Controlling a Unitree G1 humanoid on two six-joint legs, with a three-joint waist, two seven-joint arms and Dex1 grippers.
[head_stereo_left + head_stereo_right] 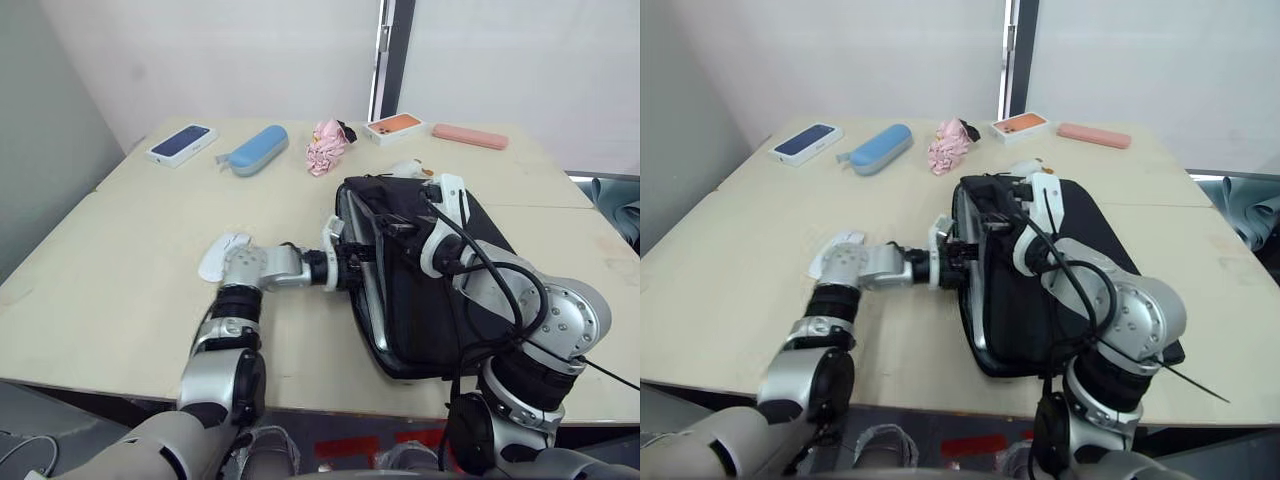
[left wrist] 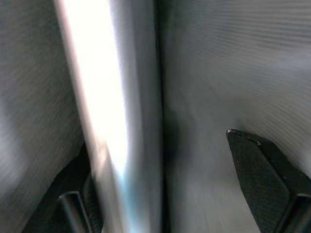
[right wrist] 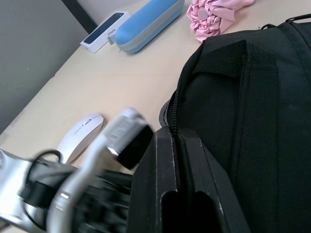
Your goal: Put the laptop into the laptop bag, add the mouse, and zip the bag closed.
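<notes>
With our left gripper (image 1: pixel 352 262) spread around the laptop (image 1: pixel 366 275) edge in the laptop bag (image 1: pixel 440 280) near the table's (image 1: pixel 120 260) front edge, and our right gripper (image 3: pixel 177 160) pinched shut on the bag's fabric, the laptop could snag on the opening

Sitting on the one bench (image 1: pixel 120 290) are one laptop bag (image 1: pixel 440 300), one laptop (image 1: pixel 365 285) showing as a silver edge at the bag's open side, and one white mouse (image 1: pixel 218 255). Lying along the far side are two phone boxes, a dark-faced one (image 1: pixel 181 144) and an orange-faced one (image 1: pixel 394 127), one blue case (image 1: pixel 254 149), one pink crumpled thing (image 1: pixel 326 147), one flat pink case (image 1: pixel 470 136) and one small white duck-like thing (image 1: pixel 408 169). Two pincers are showing, left (image 1: pixel 358 264) and right (image 1: pixel 398 226).
</notes>
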